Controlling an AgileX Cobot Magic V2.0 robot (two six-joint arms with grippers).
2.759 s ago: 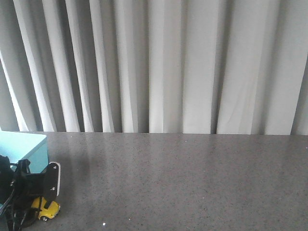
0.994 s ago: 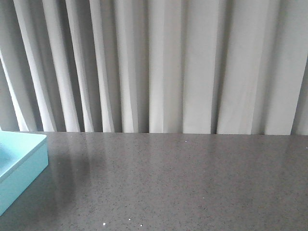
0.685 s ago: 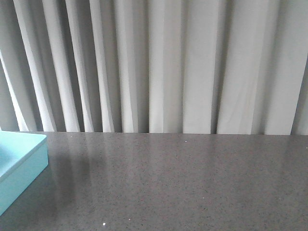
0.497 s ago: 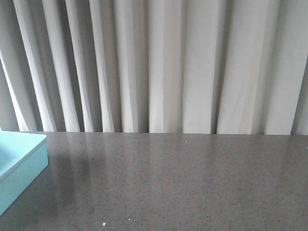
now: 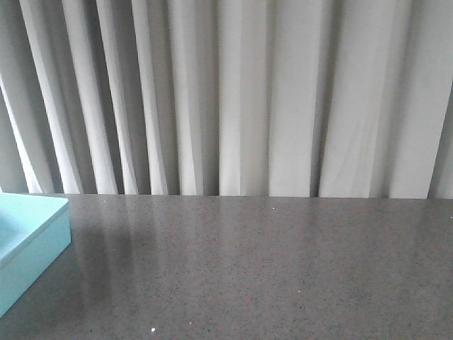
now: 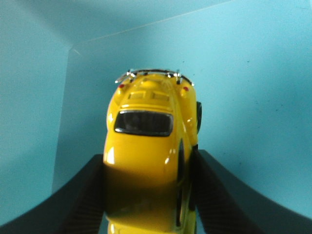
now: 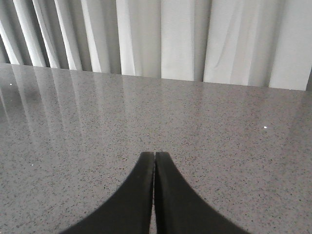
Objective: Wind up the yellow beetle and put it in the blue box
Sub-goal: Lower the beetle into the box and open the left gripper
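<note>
In the left wrist view my left gripper [image 6: 147, 161] is shut on the yellow beetle [image 6: 146, 151], with a black finger against each of its sides. The car is inside the blue box [image 6: 253, 73], whose turquoise walls and a corner fill that view. In the front view only a corner of the blue box [image 5: 32, 244] shows at the far left edge; the beetle and both arms are out of that view. My right gripper [image 7: 155, 155] is shut and empty over the bare grey tabletop.
The grey speckled table [image 5: 269, 269] stretches across the front view. White pleated curtains [image 5: 241, 92] hang behind its far edge.
Earlier my left gripper held the beetle beside the box at the lower left of the front view. Both have left that view since; the last second shows no change.
</note>
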